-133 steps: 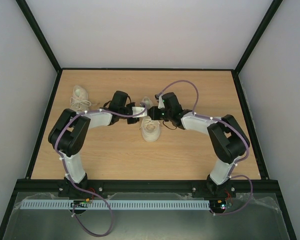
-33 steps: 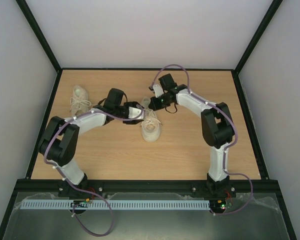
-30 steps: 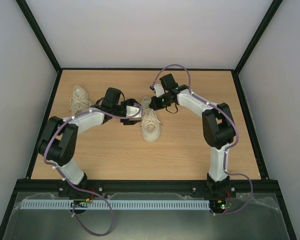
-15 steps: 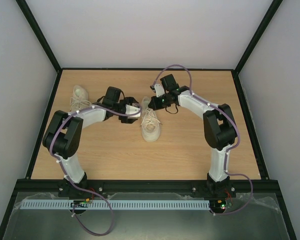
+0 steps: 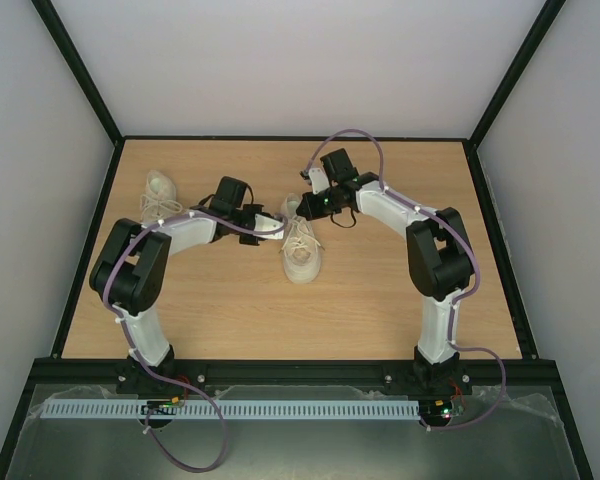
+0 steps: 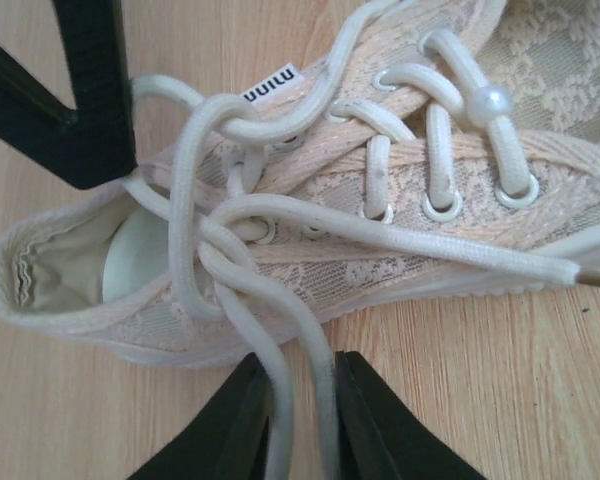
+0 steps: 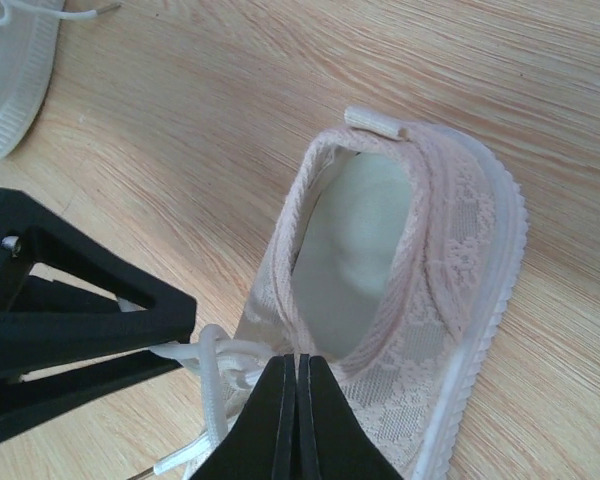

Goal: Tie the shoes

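Pale walls and a black frame are enclosing the wooden tabletop (image 5: 380, 290), where both arms are working at the centre shoe (image 5: 302, 255). It is lying near the middle with its toe toward the arms. A second shoe (image 5: 160, 195) is sitting well apart at the far left.

The left end effector (image 6: 300, 368) is reaching in from the shoe's left side. Its narrowed fingers (image 6: 222, 432) are pinching two strands of the laces (image 6: 410, 240) just beside the sole. The right end effector (image 7: 296, 365) is hovering at the ankle opening with its fingers pressed fully together. A knotted bit of lace is lying right at their tips, but I cannot tell whether any of it is being gripped.

By the look of it, the knot on this shoe is being formed: the strands are crossing in a loose tangle, with no bow showing. The next move is probably calling for a steady outward pull on the pinched strands while the other side is anchored, so the light shoe is not dragging along.

From above, the wrists are leaving most of the lace area in view. In the left wrist view, the toe and one lace end are running out of frame.
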